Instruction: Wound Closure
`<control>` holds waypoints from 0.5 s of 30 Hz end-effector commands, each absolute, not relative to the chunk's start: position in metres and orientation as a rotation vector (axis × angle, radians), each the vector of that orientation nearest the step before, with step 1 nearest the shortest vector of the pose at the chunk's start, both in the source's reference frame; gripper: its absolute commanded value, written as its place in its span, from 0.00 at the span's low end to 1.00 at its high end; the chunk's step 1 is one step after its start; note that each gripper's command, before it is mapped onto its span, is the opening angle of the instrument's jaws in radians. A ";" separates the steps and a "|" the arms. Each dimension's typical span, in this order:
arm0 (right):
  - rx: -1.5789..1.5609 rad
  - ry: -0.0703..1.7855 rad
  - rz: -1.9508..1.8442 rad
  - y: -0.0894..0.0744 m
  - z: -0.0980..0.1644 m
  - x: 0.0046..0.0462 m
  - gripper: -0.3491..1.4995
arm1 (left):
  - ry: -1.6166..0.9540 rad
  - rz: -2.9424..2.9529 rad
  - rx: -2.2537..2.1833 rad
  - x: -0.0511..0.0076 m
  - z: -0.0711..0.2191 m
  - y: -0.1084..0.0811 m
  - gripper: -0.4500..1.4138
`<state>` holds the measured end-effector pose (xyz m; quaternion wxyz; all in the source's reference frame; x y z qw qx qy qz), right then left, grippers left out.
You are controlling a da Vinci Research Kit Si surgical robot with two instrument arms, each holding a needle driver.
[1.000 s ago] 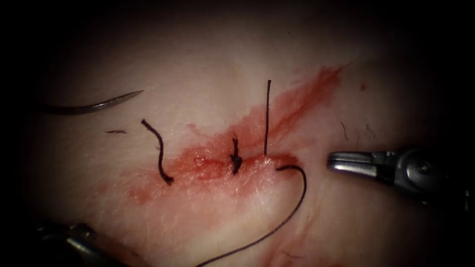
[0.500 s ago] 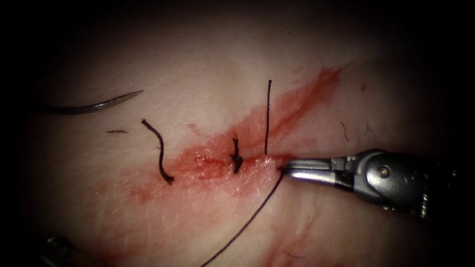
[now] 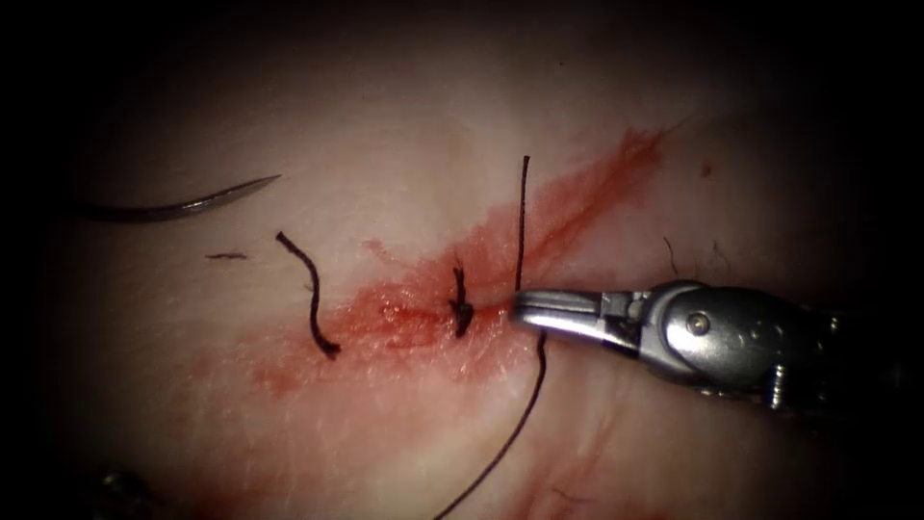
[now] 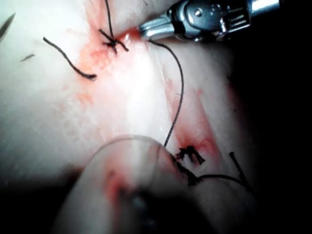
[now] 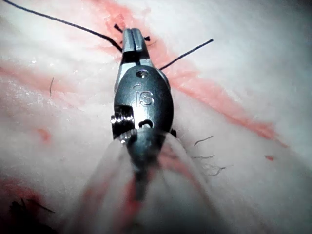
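Endoscope view: the right tool (image 3: 525,308) comes in from the right and lies low over the tissue (image 3: 385,144), jaws pressed together w/ the tip at the cut (image 3: 423,318), right where the thread (image 3: 520,424) leaves the tissue — looks like it pinches the thread there, though the contact itself is too small to be sure. One strand stands straight up from that spot, the other runs down and away toward the bottom edge. Just left of the tip sits a tied knot (image 3: 460,313); further left a cut end of thread (image 3: 310,294) lies loose on the tissue. The needle (image 3: 188,204) lies free on the tissue, well left of the cut, held by neither tool, not in the tissue. Red fluid (image 3: 577,193) streaks along the cut. Left wrist view: right tool (image 4: 146,33) w/ jaws closed beside the knot (image 4: 113,43), thread (image 4: 179,92) curving away from its tip to a second knot (image 4: 191,155). Right wrist view: right tool (image 5: 132,41) seen from behind, jaws together at the cut — thread (image 5: 53,19) running off from the tip.
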<state>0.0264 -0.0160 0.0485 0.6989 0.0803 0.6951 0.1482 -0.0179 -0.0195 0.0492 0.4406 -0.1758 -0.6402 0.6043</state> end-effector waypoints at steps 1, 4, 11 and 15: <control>0.178 1.546 0.325 -0.016 0.049 0.0274 0.00 | -1.590 1.503 -0.435 -0.0183 0.050 -0.020 0.00; 0.180 1.528 0.314 -0.016 0.050 0.0274 0.00 | -1.594 1.504 -0.429 -0.0183 0.050 -0.020 0.00; 0.196 1.444 0.279 -0.018 0.051 0.0277 0.00 | -1.605 1.509 -0.424 -0.0186 0.049 -0.020 0.00; 0.219 1.368 0.254 -0.020 0.053 0.0279 0.00 | -1.604 1.500 -0.428 -0.0186 0.048 -0.020 0.00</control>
